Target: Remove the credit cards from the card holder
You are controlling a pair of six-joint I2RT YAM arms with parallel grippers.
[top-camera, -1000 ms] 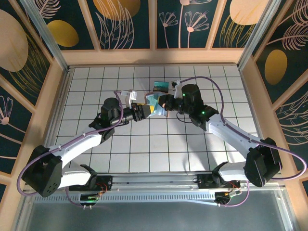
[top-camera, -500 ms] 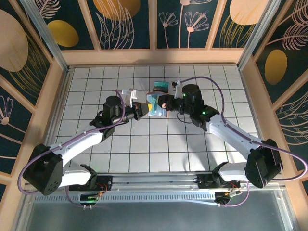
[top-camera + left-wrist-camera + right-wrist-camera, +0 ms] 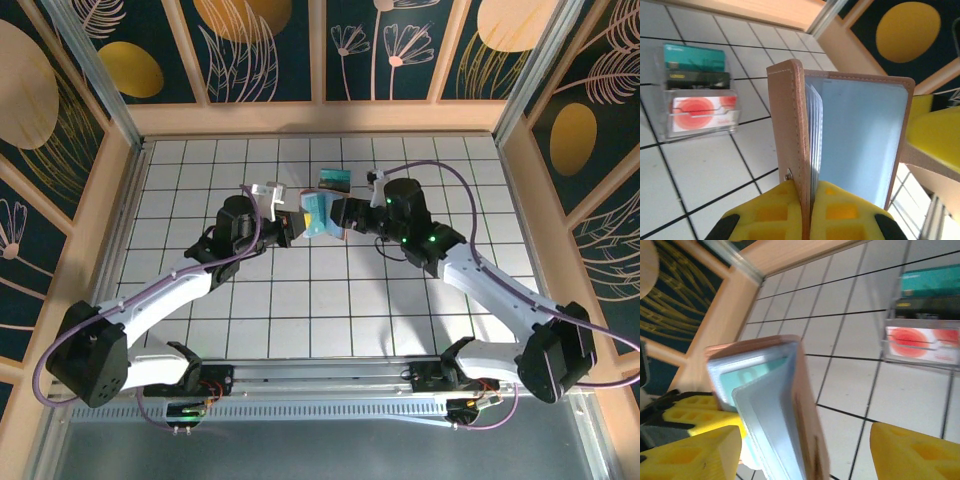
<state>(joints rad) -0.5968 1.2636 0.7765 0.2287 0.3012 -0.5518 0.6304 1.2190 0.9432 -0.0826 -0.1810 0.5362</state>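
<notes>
Left gripper [image 3: 807, 212]: clamped on tan leather folding card holder [image 3: 785, 130], held upright off the table, fanned open.
Right gripper [image 3: 805, 440]: jaws wide, straddling it, empty.
Teal plastic credit card [image 3: 752, 374]: sleeved inside; likely thin, stiff, slick; pinch its edge.

White arms [image 3: 165, 295], black joints [image 3: 95, 360], purple cables [image 3: 600, 322], yellow fingers [image 3: 765, 220].

A white gridded tabletop [image 3: 330, 300] sits inside a pale wooden rim [image 3: 320, 118] — behind it, dark teal wall panels [image 3: 265, 50] with gold discs and outlined flowers, evenly lit.
</notes>
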